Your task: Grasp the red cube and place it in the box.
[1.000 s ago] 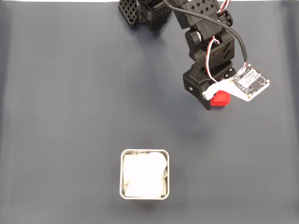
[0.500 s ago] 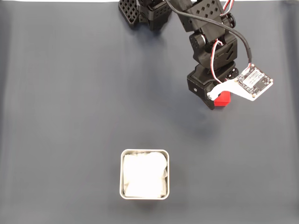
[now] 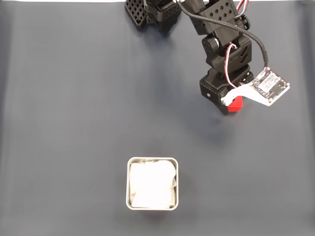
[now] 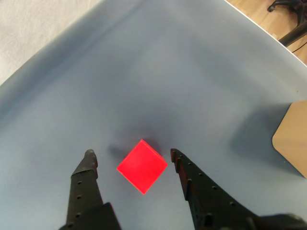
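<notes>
I see a dark grey table mat (image 3: 74, 123); the red cube (image 3: 236, 104) lies well up-right of the box (image 3: 152, 183).

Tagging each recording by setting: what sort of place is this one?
Probably a hobby or lab tabletop indoors: a dark mat over the table, a wooden floor past its edge, and only the red cube and box laid out.

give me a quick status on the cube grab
Gripper open, straddling red cube, no contact seen. Box holds just its lining. Nothing in the way.
</notes>
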Action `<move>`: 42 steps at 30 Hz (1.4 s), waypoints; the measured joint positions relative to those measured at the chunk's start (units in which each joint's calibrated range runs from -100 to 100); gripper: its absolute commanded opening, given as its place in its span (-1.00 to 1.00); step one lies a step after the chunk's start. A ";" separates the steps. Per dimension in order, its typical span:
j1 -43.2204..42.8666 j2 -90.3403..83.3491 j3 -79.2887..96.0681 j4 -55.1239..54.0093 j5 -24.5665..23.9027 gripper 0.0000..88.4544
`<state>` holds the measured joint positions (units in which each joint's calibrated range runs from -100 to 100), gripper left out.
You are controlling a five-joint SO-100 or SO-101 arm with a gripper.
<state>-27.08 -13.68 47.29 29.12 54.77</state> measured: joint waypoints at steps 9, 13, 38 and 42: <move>-0.52 1.22 0.00 -0.64 -0.10 -0.18; -0.52 1.82 0.00 -0.80 -0.10 -0.18; -1.19 1.74 2.62 -0.95 0.29 -0.17; -1.26 1.74 2.98 -0.95 0.29 -0.17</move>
<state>-28.34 -11.94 50.27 28.16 55.07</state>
